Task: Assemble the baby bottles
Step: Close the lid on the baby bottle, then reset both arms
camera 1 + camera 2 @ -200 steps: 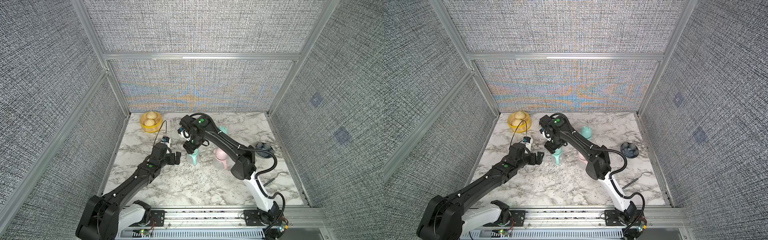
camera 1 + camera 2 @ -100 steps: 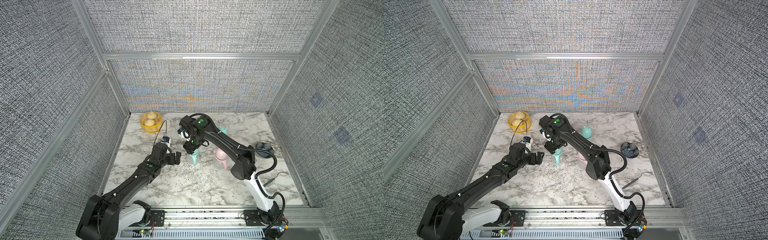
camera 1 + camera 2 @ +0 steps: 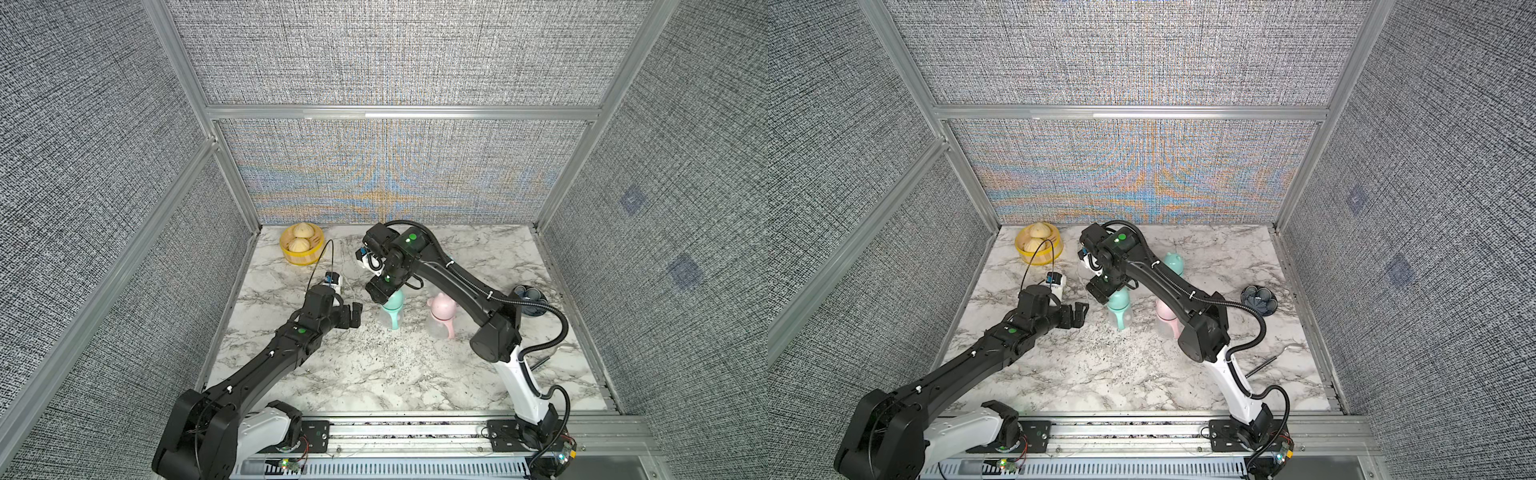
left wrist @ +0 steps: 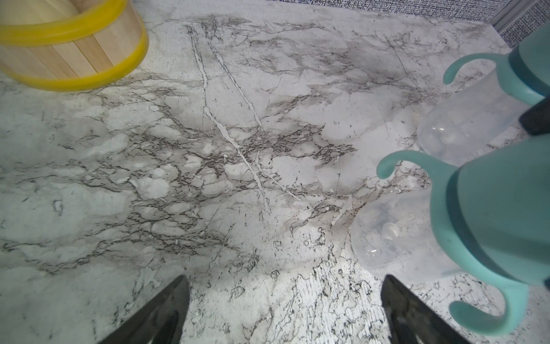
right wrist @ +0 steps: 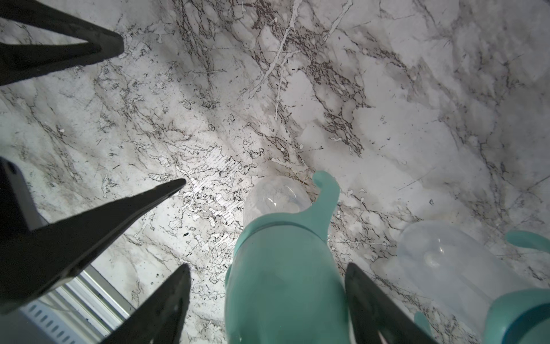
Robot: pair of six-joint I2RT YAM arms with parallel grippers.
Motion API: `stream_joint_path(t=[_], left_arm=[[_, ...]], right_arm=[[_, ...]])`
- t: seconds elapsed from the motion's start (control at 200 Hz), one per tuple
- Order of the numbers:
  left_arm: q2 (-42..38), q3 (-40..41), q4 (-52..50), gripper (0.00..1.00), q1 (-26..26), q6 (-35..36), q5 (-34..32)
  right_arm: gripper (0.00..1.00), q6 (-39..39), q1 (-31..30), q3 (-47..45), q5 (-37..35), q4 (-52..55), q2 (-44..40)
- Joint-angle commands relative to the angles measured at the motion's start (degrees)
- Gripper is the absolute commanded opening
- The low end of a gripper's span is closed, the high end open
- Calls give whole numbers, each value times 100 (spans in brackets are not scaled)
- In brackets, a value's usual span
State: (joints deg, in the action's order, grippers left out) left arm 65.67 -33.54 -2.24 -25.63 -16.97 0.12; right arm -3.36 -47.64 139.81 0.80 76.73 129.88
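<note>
A baby bottle with a mint eared cap and mint handles (image 3: 392,309) (image 5: 285,283) stands upright mid-table. My right gripper (image 3: 380,292) (image 5: 267,268) hangs over it, open. Its jaws straddle the cap, with a clear gap on one side and the other finger close by. A pink-capped bottle (image 3: 441,313) stands to its right. A third, mint-capped bottle (image 3: 1173,263) stands behind the right arm. My left gripper (image 3: 352,316) (image 4: 284,286) is open and empty just left of the mint bottle (image 4: 476,223), low over the marble.
A yellow steamer basket with buns (image 3: 301,249) sits at the back left corner. A dark patterned bowl (image 3: 530,297) sits at the right edge, with a thin metal tool (image 3: 1262,365) in front of it. Mesh walls close three sides.
The right gripper's jaws have spread wider around the mint cap. The right gripper has risen a little; the left arm has stayed still.
</note>
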Motion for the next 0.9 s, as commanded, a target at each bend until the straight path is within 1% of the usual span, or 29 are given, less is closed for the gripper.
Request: stream_joint_path(t=[0.0, 0.145, 0.265, 0.395, 0.51, 0.576, 0.641, 0.691, 0.731, 0.796, 0.861, 0.896], left_arm=[[14, -62, 92, 100, 5, -64, 20], [124, -419, 118, 100, 15, -141, 52], [113, -667, 202, 100, 6, -77, -208], [145, -760, 620, 100, 8, 24, -935], [209, -792, 952, 100, 13, 260, -1589], [235, -803, 1190, 100, 14, 481, -1957], [381, -781, 1528, 100, 27, 999, -2313], [576, -912, 1485, 100, 56, 1289, -2473], [770, -1117, 1244, 100, 127, 1488, -2428], [1089, -1374, 999, 100, 238, 1788, -2353], [1242, -1295, 1153, 100, 423, 1997, -2258], [1248, -1145, 1287, 99, 586, 2021, -2072]], right_arm=[[83, -69, 0, -132, 1, -247, -307], [91, -90, 22, -1052, -365, -1180, -1148], [95, -112, 94, -1873, -675, -1879, -1884], [99, -112, 274, -3188, -1152, -2858, -2866], [99, -130, 508, -4582, -1384, -3911, -3853], [99, -126, 705, -5368, -1481, -4480, -4393], [99, -43, 951, -5911, -1802, -4788, -4829], [99, 73, 1204, -6211, -2040, -4914, -5096], [99, 178, 1421, -6420, -2145, -4975, -5299], [99, 359, 1829, -6821, -2122, -5113, -5586], [99, 593, 2241, -7236, -2129, -5287, -5817], [99, 719, 2457, -7464, -2169, -5407, -5925]])
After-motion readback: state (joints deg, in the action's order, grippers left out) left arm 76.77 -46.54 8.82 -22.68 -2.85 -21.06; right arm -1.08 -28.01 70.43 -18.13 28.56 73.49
